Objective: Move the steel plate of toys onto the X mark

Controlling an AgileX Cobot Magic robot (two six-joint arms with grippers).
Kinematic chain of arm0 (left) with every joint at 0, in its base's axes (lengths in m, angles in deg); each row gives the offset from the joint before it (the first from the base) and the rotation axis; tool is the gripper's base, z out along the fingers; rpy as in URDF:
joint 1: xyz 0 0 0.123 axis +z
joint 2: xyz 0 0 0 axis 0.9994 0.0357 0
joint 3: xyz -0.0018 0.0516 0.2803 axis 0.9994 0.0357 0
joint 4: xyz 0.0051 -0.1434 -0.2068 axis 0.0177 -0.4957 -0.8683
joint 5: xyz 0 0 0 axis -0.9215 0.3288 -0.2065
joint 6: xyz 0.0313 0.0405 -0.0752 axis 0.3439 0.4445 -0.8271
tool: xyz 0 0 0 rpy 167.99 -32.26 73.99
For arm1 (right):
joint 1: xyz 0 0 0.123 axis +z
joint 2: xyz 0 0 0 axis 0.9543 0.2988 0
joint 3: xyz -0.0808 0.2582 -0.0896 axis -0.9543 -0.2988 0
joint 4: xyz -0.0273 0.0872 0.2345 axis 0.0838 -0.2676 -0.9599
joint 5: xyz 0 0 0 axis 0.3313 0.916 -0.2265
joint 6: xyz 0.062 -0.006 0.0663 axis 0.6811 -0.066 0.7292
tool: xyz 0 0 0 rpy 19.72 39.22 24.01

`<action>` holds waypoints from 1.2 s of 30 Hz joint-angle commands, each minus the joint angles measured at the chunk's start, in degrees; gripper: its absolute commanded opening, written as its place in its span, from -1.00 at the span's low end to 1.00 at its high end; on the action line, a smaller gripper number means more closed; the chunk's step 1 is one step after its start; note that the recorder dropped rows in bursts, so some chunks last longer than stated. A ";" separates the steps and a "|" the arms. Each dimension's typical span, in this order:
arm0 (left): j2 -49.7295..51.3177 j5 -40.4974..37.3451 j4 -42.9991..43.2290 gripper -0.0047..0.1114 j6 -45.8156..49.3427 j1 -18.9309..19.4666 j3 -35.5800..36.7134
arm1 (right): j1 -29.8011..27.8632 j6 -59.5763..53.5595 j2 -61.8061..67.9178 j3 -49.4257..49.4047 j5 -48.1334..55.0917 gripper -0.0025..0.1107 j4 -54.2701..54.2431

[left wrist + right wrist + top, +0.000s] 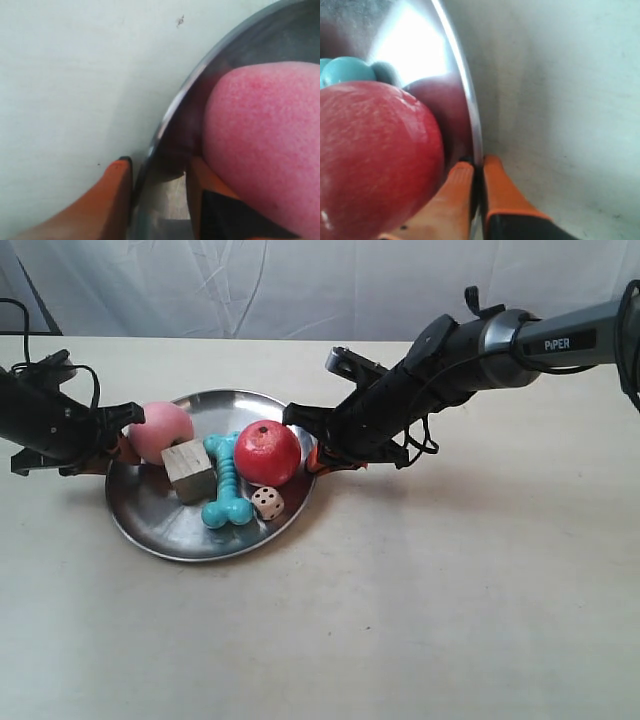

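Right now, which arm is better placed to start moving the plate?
Probably the right. The right gripper looks pinched on the rim of the plate, beside the red ball. The left gripper straddles the rim, but a gap shows, so its grip is unclear.

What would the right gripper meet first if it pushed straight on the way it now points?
The right gripper is closed on the rim of the steel plate. Pushing on, its inner finger would probably meet the red apple-like ball first, though depth is unclear.
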State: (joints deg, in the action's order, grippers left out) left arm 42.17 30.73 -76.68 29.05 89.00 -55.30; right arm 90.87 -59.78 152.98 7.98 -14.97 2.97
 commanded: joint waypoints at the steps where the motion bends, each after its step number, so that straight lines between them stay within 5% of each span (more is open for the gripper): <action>1: -0.34 -0.65 -0.90 -0.31 -0.32 -1.23 -0.61 | 1.08 -1.46 -0.31 0.59 1.59 -0.95 0.46; 22: -0.34 0.82 4.61 -0.30 -0.32 -1.23 -1.58 | 1.08 -1.46 -0.31 0.59 0.54 -0.95 0.47; 29: -0.34 1.50 5.17 0.04 -0.32 -1.23 -1.58 | 1.08 -1.46 -0.31 0.59 0.54 -0.95 0.47; 36: -0.34 1.71 4.71 0.04 -0.43 -1.23 -1.58 | 1.08 -1.46 -0.31 0.59 0.41 -0.95 0.83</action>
State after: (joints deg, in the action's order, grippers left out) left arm 42.17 32.13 -71.21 28.93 88.31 -56.63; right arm 91.76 -59.86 152.98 8.08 -14.92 2.91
